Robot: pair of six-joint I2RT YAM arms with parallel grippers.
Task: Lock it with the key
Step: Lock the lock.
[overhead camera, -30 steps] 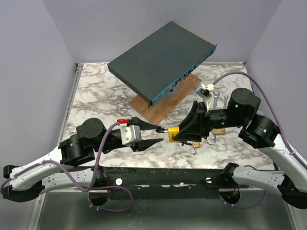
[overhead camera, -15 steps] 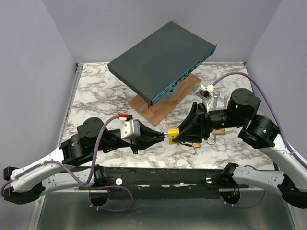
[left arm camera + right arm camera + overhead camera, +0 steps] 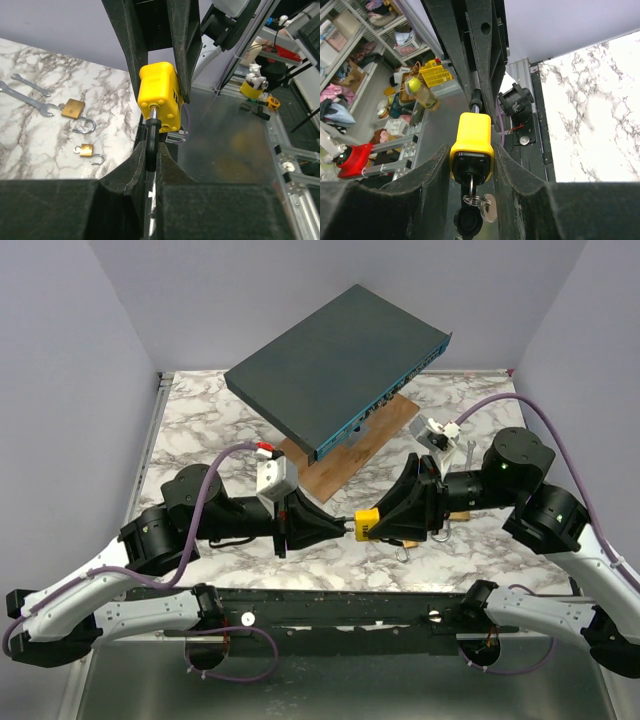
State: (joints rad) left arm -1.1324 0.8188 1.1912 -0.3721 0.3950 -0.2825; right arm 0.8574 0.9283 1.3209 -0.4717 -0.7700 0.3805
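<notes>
A yellow padlock (image 3: 364, 526) hangs in the air between my two grippers, above the table's front edge. My right gripper (image 3: 383, 523) is shut on its body, a finger on either side (image 3: 471, 145). A key on a small ring (image 3: 476, 199) sticks out of the padlock's keyhole end, toward the right wrist. My left gripper (image 3: 338, 528) is shut on the padlock's black shackle (image 3: 151, 134), which comes out of the yellow body (image 3: 159, 97). The rest of the shackle is hidden between the left fingers.
Two small brass padlocks (image 3: 73, 107) (image 3: 86, 149) and two wrenches (image 3: 30, 85) lie on the marble table (image 3: 210, 430) under the right arm. A dark flat box (image 3: 335, 365) leans on a wooden board (image 3: 350, 455) at the back.
My left gripper was open beside the padlock; it has closed on the shackle and its wrist has rolled. The padlock and right gripper have shifted slightly right.
</notes>
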